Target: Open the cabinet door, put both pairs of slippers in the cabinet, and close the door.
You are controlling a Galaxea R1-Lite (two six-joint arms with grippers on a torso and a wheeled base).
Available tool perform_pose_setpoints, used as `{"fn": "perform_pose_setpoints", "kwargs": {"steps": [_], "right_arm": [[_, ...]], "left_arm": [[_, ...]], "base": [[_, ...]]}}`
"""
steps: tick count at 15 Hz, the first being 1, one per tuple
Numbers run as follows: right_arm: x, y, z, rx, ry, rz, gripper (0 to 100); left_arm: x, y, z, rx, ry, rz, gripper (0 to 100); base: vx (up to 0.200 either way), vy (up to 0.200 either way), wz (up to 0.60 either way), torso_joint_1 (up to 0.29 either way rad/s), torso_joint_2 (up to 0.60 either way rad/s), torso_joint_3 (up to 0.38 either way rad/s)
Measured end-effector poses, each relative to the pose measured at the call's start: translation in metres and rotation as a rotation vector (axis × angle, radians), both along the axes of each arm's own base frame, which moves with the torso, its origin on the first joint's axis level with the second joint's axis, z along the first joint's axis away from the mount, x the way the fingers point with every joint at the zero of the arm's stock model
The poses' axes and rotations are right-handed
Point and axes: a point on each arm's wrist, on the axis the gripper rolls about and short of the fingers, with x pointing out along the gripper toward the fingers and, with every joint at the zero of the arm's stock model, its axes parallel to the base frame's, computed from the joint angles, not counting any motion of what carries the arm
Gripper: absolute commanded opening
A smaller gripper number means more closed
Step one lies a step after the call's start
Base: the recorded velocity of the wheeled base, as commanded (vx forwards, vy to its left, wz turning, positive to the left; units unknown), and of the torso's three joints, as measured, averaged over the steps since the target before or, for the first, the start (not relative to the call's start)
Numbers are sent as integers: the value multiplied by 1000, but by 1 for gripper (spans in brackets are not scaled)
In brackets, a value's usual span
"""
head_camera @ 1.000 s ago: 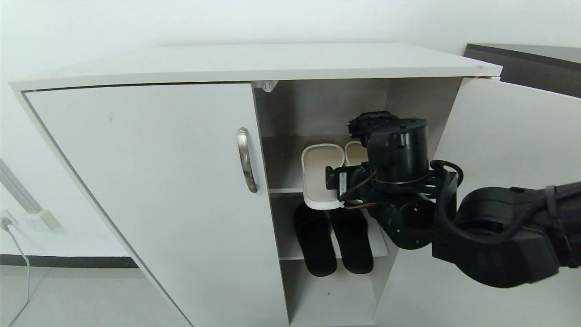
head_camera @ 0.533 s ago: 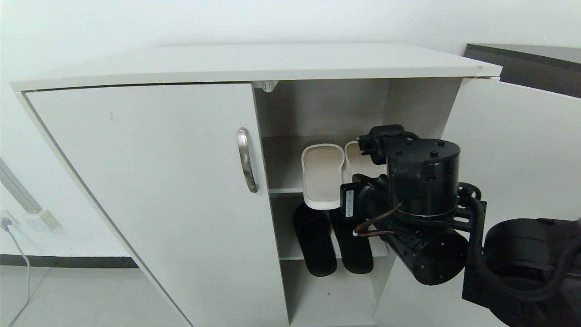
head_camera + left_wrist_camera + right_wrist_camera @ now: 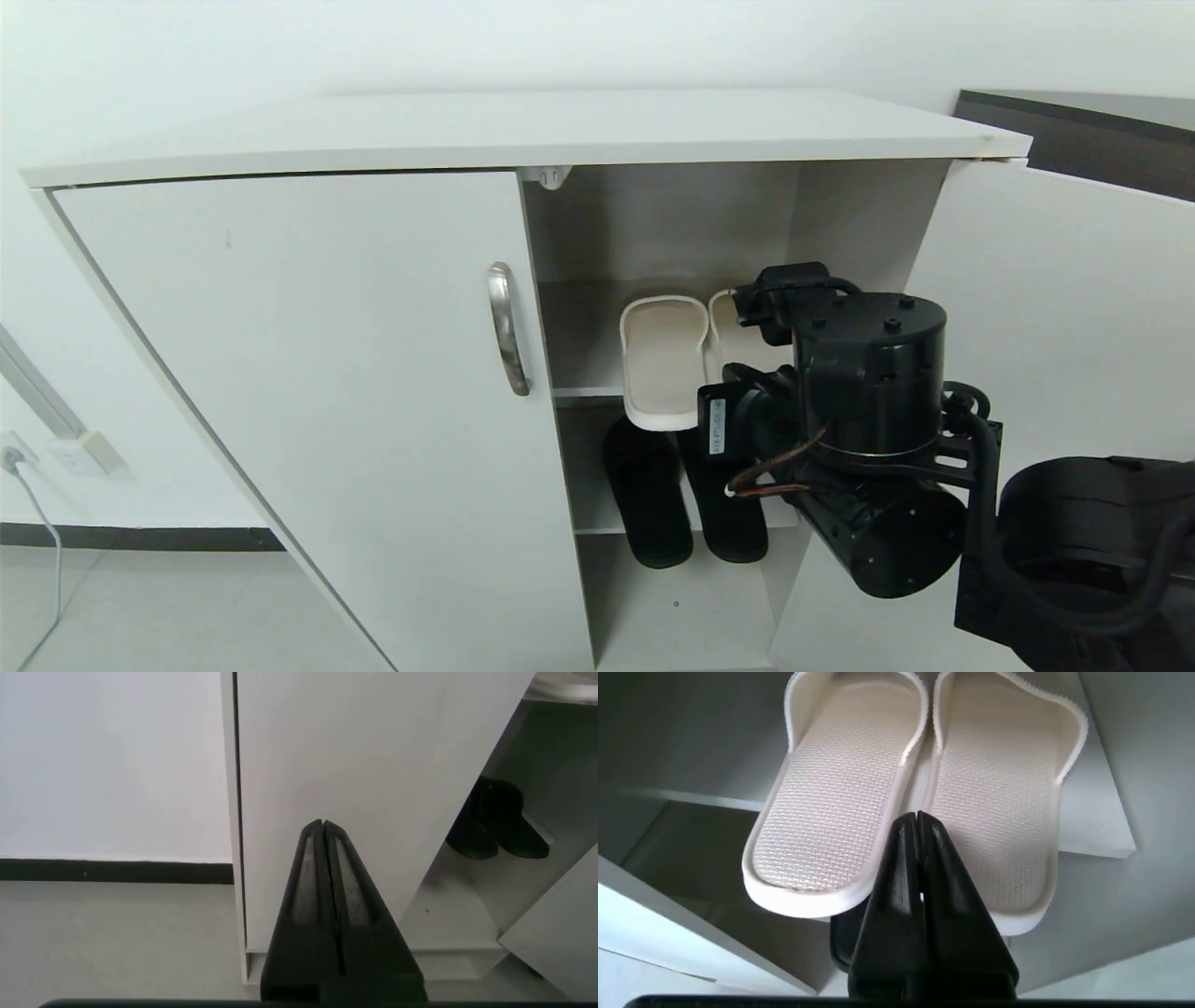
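The white cabinet (image 3: 523,121) stands with its right door (image 3: 1055,299) swung open and its left door (image 3: 308,373) closed. A pair of white slippers (image 3: 663,359) lies on the upper shelf, heels overhanging the shelf edge. Below them a pair of black slippers (image 3: 681,495) rests on the lower shelf. My right wrist (image 3: 868,373) hangs in front of the opening. The right gripper (image 3: 918,821) is shut and empty, just short of the white slippers (image 3: 850,793). My left gripper (image 3: 322,826) is shut, low before the closed door, with the black slippers (image 3: 495,821) off to one side.
A metal handle (image 3: 504,327) sits on the closed left door. The bottom compartment (image 3: 681,607) under the black slippers holds nothing. A wall socket with a cable (image 3: 14,457) is at the far left, and a dark panel (image 3: 1074,131) lies behind the open door.
My right arm has drawn back from the shelf, down and to the right, mostly in the first half second. The white slippers stay on the shelf.
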Motion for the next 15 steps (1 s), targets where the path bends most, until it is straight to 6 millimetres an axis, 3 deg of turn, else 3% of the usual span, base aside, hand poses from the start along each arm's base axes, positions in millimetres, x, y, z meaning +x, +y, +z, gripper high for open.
{"fn": "perform_pose_setpoints", "kwargs": {"steps": [15], "right_arm": [[-3,-1,-10,-32,17,4,0]], "left_arm": [[0,0,0,-3,0,0,0]], "base": [[-200,0,0,2,4,4]]}}
